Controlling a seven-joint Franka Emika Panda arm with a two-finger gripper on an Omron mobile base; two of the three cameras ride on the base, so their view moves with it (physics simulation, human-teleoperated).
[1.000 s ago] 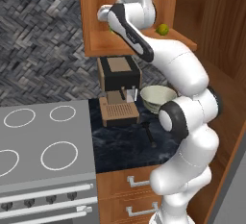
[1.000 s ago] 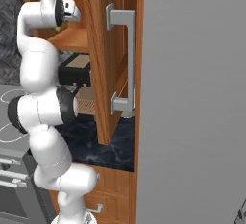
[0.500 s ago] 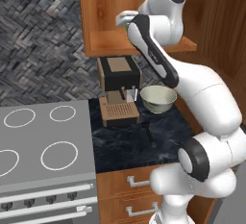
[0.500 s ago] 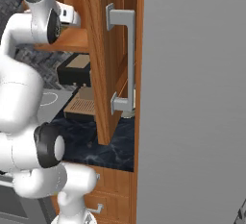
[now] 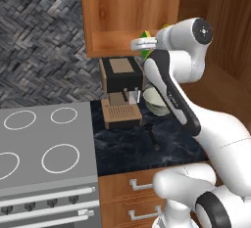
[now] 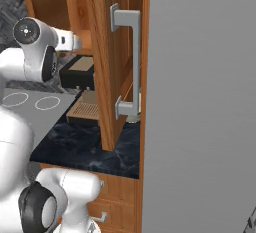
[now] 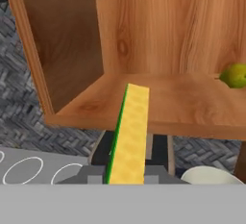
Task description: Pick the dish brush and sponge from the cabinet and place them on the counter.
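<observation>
So the arm now stands bent in front of the open cabinet (image 5: 122, 21), its wrist drawn out past the shelf edge — a second ago, in the left base view, the wrist sat up against the cabinet's left side, and half a second ago it was already swinging outward. In the right base view the upper arm has likewise dropped from the top of the picture to the level of the shelf. The scenery itself has not shifted between pictures, so the base has stayed put and only the arm has moved.

That change matters: the sponge (image 7: 128, 134) is out of the cabinet. In the hand view it stands on edge between the gripper (image 7: 126, 174) fingers, which are pinched together on its lower end, yellow face toward the camera, green layer along its left side. In the left base view a bit of green shows at the gripper just in front of the shelf lip.

Below, the counter (image 5: 127, 148) carries a coffee machine (image 5: 120, 91) and a bowl (image 5: 156, 100); the dish brush (image 5: 151, 135) appears to lie on the dark stone already, just in front of the machine.

A round yellow-green fruit (image 7: 234, 75) remains on the shelf — not part of the job. My judgement: the carry-down of the sponge is the step in hand.
</observation>
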